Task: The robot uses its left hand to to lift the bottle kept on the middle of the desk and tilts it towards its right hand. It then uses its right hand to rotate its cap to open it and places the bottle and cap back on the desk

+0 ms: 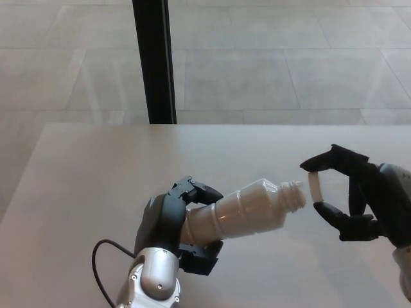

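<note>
Left hand (172, 221) has its fingers (196, 190) wrapped round the base of the bottle (247, 210), holding it off the table (96, 173), tilted with the neck up and toward the right hand. The bottle's bottom end is hidden inside the grip; lower fingers only partly show under it. Neck is bare, threads visible, mouth hard to make out. Cap (314, 187) is off, pinched between the right hand's (359, 196) upper and lower fingers, just beside the open neck, small gap between them, not touching. Cap shows edge-on, its inside not visible. Right wrist is cut off at the picture's edge. Left forearm cut off at the bottom; a black cable (103, 263) loops beside it, end out of frame. Dark post (154, 61) stands beyond the table's far edge.
</note>
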You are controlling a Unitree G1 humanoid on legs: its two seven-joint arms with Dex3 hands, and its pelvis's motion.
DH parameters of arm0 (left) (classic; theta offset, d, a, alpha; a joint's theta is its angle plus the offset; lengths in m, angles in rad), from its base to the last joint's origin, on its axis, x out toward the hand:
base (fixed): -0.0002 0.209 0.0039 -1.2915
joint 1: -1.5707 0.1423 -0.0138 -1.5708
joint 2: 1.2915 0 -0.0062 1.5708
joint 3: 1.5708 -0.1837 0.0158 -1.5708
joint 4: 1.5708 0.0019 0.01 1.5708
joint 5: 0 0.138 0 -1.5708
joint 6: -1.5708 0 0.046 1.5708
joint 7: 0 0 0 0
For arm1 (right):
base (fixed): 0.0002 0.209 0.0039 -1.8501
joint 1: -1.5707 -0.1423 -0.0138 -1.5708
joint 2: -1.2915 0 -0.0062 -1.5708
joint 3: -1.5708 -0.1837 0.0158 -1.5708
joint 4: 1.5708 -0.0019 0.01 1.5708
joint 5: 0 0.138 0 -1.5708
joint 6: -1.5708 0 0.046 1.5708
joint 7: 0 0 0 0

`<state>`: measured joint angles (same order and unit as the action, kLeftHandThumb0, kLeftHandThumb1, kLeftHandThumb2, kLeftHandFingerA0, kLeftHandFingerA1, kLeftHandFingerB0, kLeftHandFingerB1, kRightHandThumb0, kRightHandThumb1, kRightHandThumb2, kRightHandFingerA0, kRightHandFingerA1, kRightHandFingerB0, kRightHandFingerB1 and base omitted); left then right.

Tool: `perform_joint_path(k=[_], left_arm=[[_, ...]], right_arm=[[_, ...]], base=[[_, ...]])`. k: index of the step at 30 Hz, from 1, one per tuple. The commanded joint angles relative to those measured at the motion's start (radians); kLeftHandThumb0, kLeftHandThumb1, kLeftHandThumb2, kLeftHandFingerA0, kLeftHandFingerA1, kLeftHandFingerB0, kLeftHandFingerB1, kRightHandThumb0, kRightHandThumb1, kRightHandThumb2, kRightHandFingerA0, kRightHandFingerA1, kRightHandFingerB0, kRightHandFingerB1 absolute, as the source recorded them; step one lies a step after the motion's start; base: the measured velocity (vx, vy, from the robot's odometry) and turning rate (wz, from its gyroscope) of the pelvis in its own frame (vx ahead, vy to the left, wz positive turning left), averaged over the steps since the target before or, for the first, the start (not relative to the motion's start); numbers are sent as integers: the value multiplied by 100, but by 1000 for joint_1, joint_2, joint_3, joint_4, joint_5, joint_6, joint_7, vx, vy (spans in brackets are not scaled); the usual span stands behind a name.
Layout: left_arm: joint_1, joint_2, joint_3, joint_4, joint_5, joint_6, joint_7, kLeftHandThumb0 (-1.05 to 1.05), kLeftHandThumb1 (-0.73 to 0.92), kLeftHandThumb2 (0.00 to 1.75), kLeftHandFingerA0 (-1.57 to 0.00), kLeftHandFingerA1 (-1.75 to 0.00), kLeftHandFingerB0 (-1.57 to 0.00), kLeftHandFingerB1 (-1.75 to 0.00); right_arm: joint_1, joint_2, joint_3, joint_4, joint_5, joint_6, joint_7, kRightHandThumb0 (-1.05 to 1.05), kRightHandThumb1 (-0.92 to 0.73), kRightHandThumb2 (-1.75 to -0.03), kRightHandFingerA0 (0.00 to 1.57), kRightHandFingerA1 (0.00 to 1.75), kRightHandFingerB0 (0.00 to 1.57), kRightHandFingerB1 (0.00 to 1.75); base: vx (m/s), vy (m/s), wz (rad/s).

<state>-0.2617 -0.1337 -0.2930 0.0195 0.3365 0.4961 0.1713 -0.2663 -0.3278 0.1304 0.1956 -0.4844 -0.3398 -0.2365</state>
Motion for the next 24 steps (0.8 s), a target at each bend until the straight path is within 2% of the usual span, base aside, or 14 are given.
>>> perform_joint_path(k=[1,6,9,10,11,12,13,14,15,16,17,18,21,24], left_arm=[[30,31,4,-3,0,-16,-23,8,59,132,-88,-175,-71,-158],[32,35,6,1,0,-27,-18,8,57,137,-90,-175,-73,-158],[37,37,0,-11,4,-8,-25,6,59,132,-89,-175,-69,-158],[32,46,-10,-16,11,10,-37,3,60,135,-104,-175,-78,-142],[32,55,-19,-18,16,10,-46,3,60,135,-104,-175,-78,-142],[28,64,-28,-23,18,30,-63,9,59,133,-86,-175,-67,-158],[29,85,-44,-23,28,21,-77,11,53,140,-88,-175,-71,-157],[-4,159,-123,-34,105,93,-148,10,57,118,-108,-144,-77,-106],[-34,229,-195,-40,167,131,-211,6,60,96,-74,-170,-72,-101],[-64,282,-259,-35,223,164,-264,0,68,76,-76,-140,-72,-79],[-94,335,-328,-29,281,182,-308,4,66,74,-82,-123,-76,-72],[-130,397,-412,-7,367,179,-382,-2,70,62,-79,-93,-74,-64],[-177,451,-504,12,430,199,-442,-6,67,59,-81,-93,-69,-62],[-256,507,-620,61,530,174,-557,-10,60,57,-82,-95,-60,-52]], right_arm=[[56,-128,-107,123,-40,-356,-233,-15,-51,-95,104,164,92,99],[60,-137,-122,184,14,-375,-183,-13,-51,-95,104,159,93,93],[91,-149,-91,135,26,-226,-38,-19,-52,-89,103,160,94,89],[95,-152,-85,134,35,-203,-4,-19,-53,-89,102,159,93,89],[99,-156,-79,132,34,-187,12,-19,-53,-89,102,159,93,89],[100,-160,-68,138,22,-163,25,-17,-53,-89,101,159,94,91],[105,-163,-54,135,12,-112,62,-18,-53,-91,98,161,92,94],[114,-174,-33,124,-5,-67,108,-15,-54,-87,93,161,92,89],[118,-187,-13,120,-23,-39,143,-16,-56,-83,91,160,91,87],[121,-196,2,110,-38,-14,170,-19,-58,-81,90,158,91,83],[122,-199,17,108,-44,1,193,-20,-58,-81,90,158,92,84],[120,-201,32,114,-58,6,203,-23,-59,-80,92,158,94,81],[114,-203,50,108,-65,30,230,-25,-61,-82,91,158,93,83],[93,-202,87,91,-97,82,290,-24,-63,-77,92,148,96,77]], base=[[0,0,0],[0,0,0],[0,0,0],[0,0,0],[0,0,0],[0,0,0],[0,0,0],[0,0,0],[0,0,0],[0,0,0],[0,0,0],[0,0,0],[0,0,0],[0,0,0]])
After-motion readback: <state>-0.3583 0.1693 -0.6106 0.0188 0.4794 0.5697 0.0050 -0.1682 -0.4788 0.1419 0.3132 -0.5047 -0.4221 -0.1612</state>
